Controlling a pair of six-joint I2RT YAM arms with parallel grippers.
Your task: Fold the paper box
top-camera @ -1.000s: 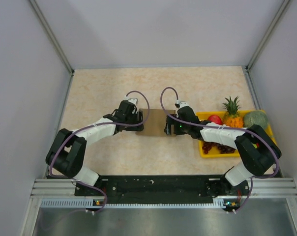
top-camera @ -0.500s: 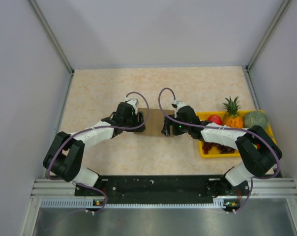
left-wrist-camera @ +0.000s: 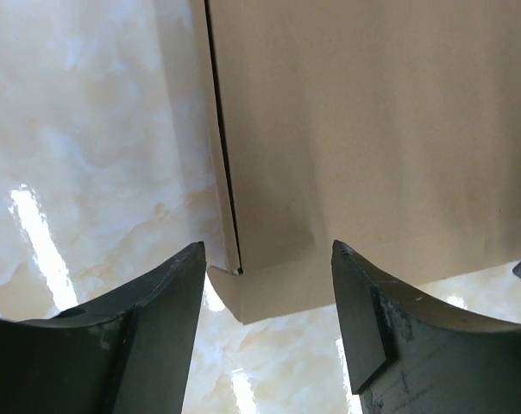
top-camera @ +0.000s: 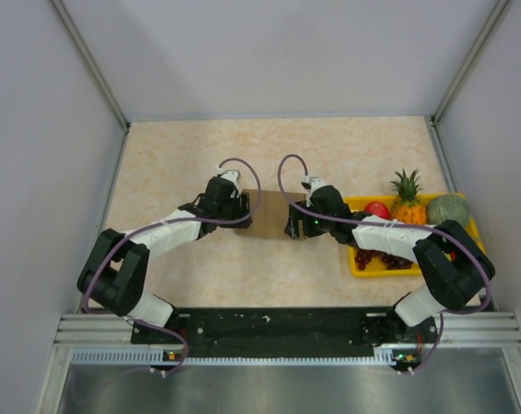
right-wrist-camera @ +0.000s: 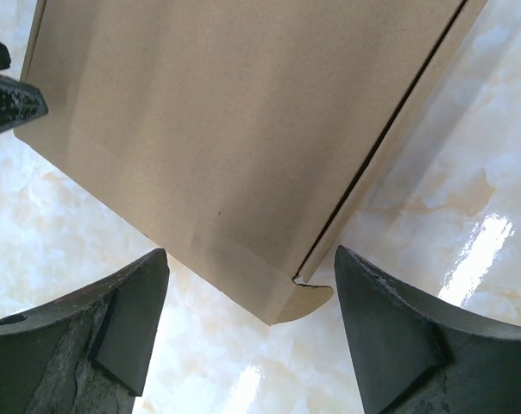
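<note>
Paper box [top-camera: 269, 212] plain brown; table [top-camera: 355, 155] beige marbled; tray [top-camera: 357, 262] yellow

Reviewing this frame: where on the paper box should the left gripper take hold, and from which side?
Probably the narrow side flap beside the slit, at the left end of the paper box, coming from above. The box lies flat on the table, so only that strip seems to offer an edge. The open left gripper straddles its corner.

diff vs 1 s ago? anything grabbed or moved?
Left gripper edged slightly left; right gripper barely shifted. Nothing taken or let go: both stand open at the box's ends. Box and fruit tray unchanged.
</note>
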